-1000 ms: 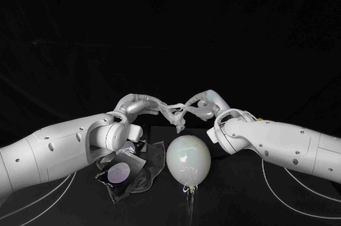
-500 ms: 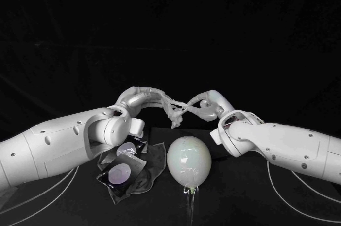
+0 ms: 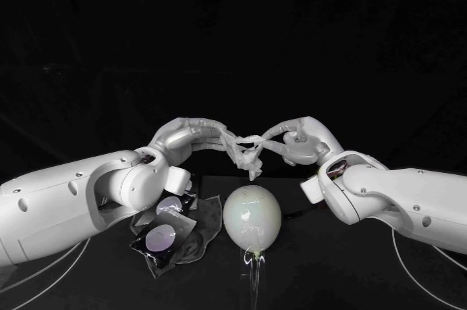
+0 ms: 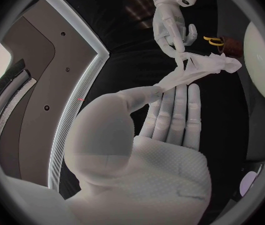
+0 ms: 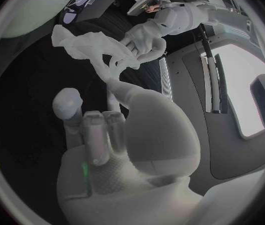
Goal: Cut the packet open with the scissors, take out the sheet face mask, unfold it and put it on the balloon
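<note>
Leaving the opened packet [image 3: 173, 236] lying crumpled on the black surface [image 3: 389, 283] at the left, just beside the balloon's flank and possibly touching it. Pinching one end of the sheet face mask [image 3: 243, 151] in the left hand [image 3: 195, 136], thumb against fingertips, with the other fingers stretching out straight in the left wrist view. Holding the mask in the air between both hands, bunched and twisted into a pale rope rather than spreading flat, sagging a little at its middle. Hanging it above the far end of the balloon [image 3: 255, 217], apart from it and not touching. Resting the balloon on the surface with its long axis running away from the robot, knot end nearest, rounded end pointing toward the mask. Pinching the other end of the mask in the right hand [image 3: 297, 140], thumb against index fingertip, the other fingers curling in clear of the fabric. Judging the unfolding as only partly done: probably needing the hands drawing apart sideways to open the sheet before lowering it. Standing about equally near the balloon with both hands, one on each side of its axis, so bringing the sheet down and slightly toward the robot looks like the line for draping. Risking a twisted sheet sliding off the smooth curved skin, or nudging the light balloon into rolling.
</note>
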